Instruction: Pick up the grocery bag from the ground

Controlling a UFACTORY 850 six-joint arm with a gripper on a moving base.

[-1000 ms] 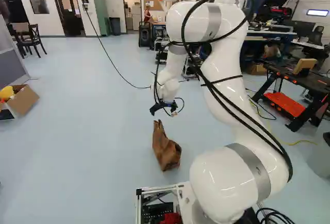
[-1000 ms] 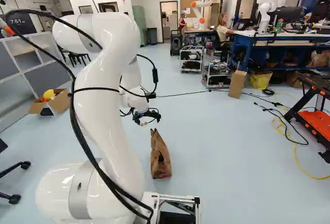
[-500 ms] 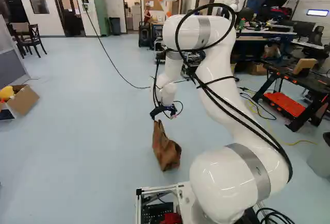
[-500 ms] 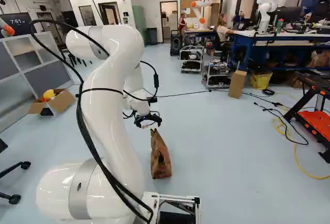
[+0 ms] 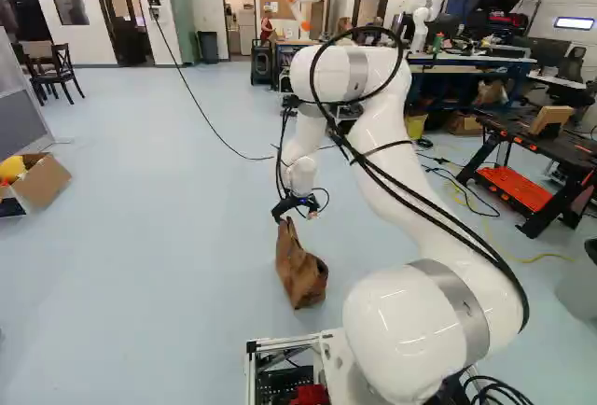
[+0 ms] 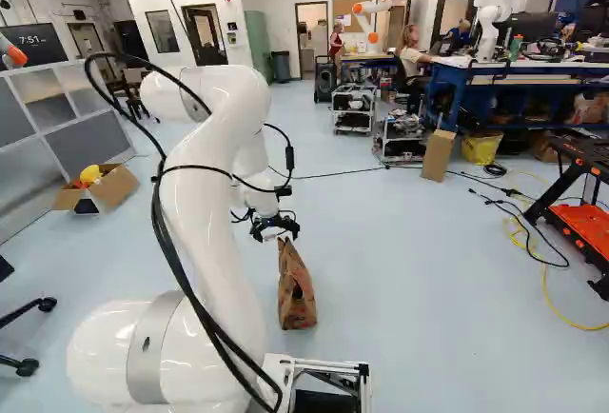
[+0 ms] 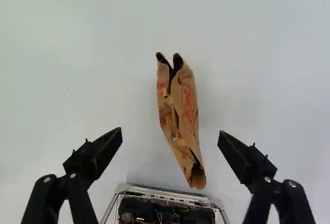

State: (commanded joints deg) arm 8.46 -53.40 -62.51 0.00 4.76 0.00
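My gripper hangs over the top of the brown paper grocery bag in the left base view; in the right base view the bag stands upright on the floor, its top just under the fingers. Seen from the wrist, the gripper is wide open, a black finger on each side of the bag. The bag's narrow crumpled top lies below and between the fingers, and neither finger touches it there.
My base's metal frame lies close beside the bag. A cardboard box sits at the left. A workbench with an orange shelf is at the right. Another robot stands on the far blue bench.
The arm has swung and lowered, and its gripper has come closer over the bag's top, turning as it came. The base and the bag have not moved.
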